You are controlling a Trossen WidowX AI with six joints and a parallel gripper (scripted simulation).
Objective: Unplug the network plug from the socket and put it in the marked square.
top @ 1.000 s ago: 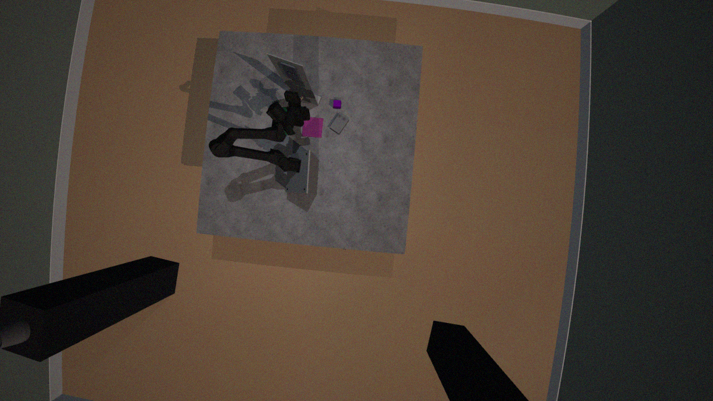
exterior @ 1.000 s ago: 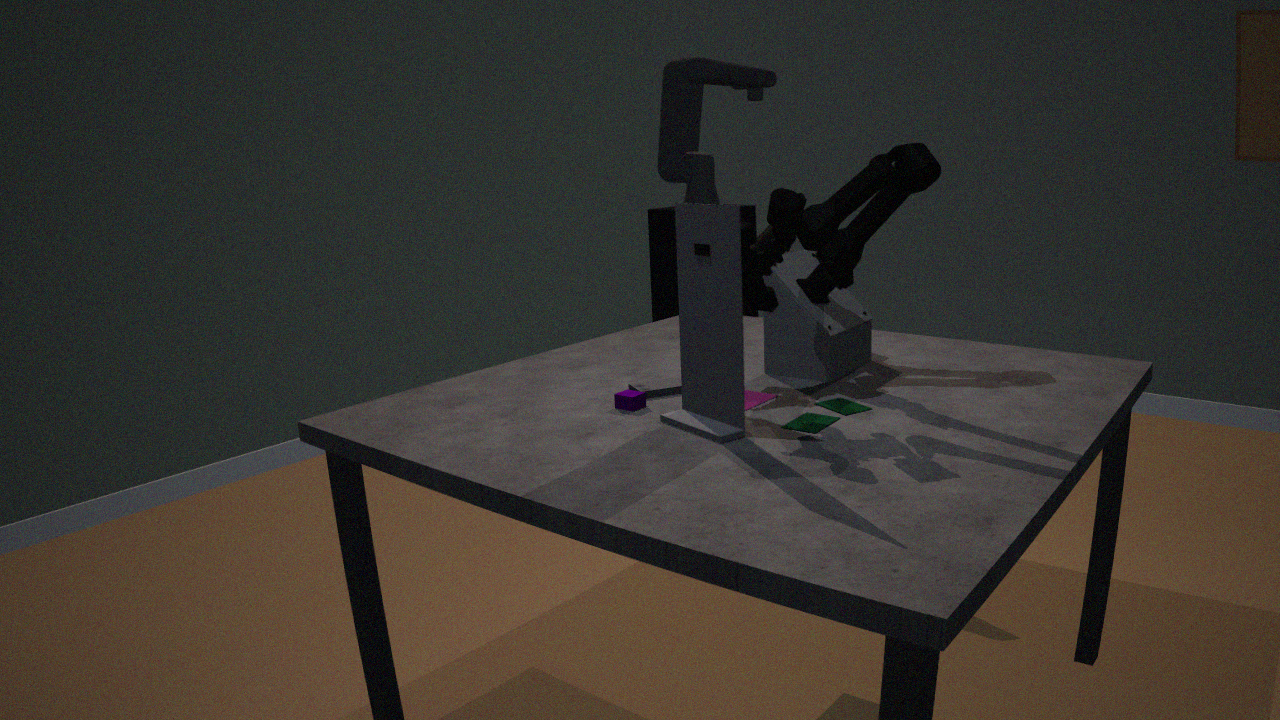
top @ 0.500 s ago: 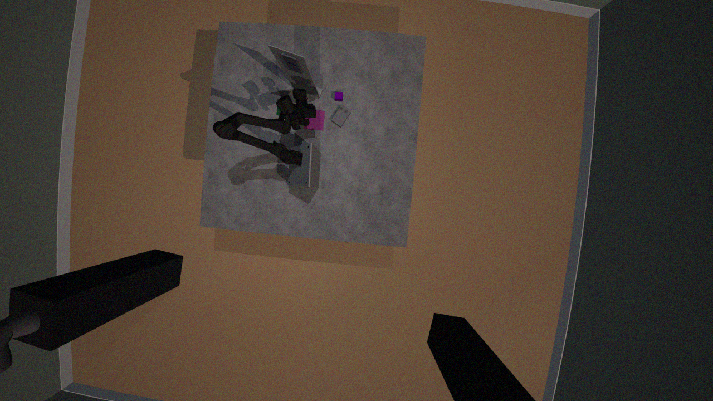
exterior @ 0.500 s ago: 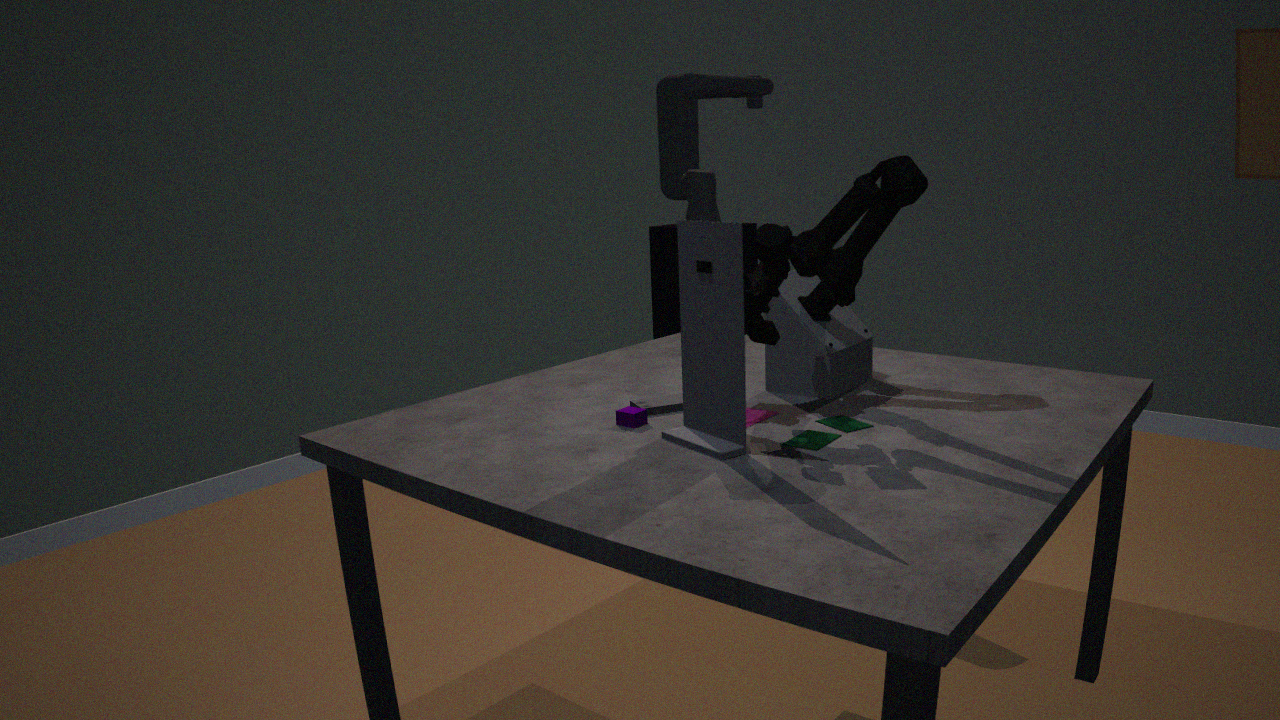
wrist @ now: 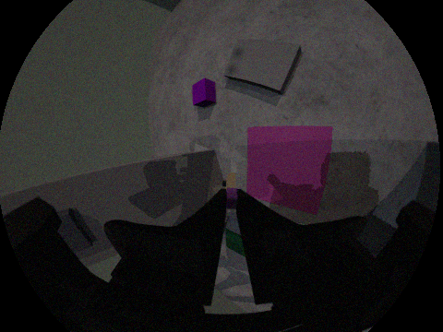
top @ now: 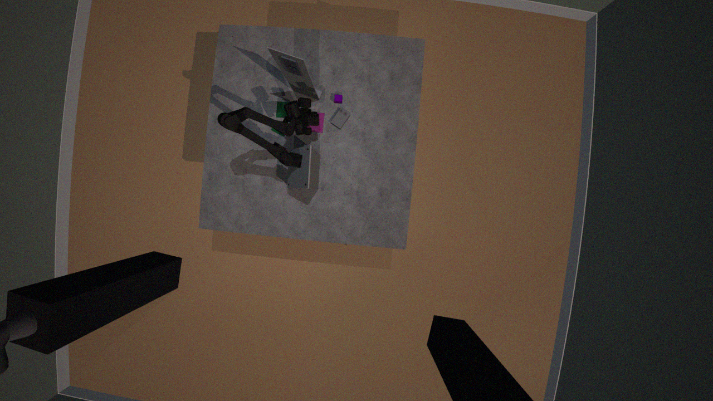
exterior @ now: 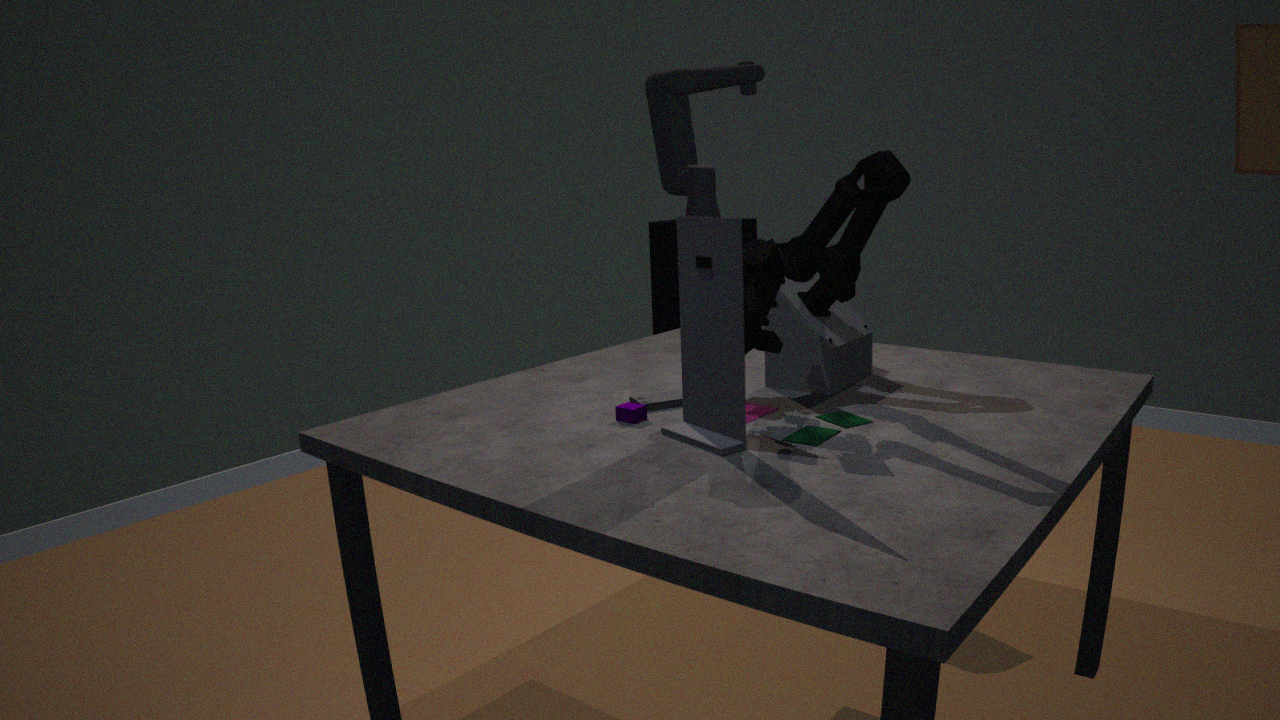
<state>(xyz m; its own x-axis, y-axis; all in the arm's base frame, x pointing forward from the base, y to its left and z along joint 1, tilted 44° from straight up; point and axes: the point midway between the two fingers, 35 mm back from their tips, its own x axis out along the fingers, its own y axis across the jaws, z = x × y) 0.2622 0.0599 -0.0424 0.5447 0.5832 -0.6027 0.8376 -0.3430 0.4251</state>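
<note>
My gripper [wrist: 231, 194] is shut on the small plug [wrist: 232, 198], purple with a tan end, which sticks out past the fingertips. The plug is out of the socket, in the air. The upright panel [top: 302, 71] [exterior: 713, 358] [wrist: 103, 184] stands beside the gripper, at the left in the wrist view. A magenta flat square [wrist: 288, 159] [top: 320, 123] [exterior: 759, 411] lies on the table, ahead and right of the fingertips in the wrist view. The arm partly covers it in the top view. The fingertips are hidden in the top and exterior views, and their exact height is unclear.
Green flat squares [exterior: 811, 435] [top: 281, 109] [wrist: 234, 242] lie near the panel and arm. A purple cube [top: 337, 98] [exterior: 631, 412] [wrist: 204, 93] and a thin grey tilted plate [top: 340, 118] [wrist: 265, 65] lie beyond the magenta square. The arm's grey base [exterior: 845, 362] stands behind.
</note>
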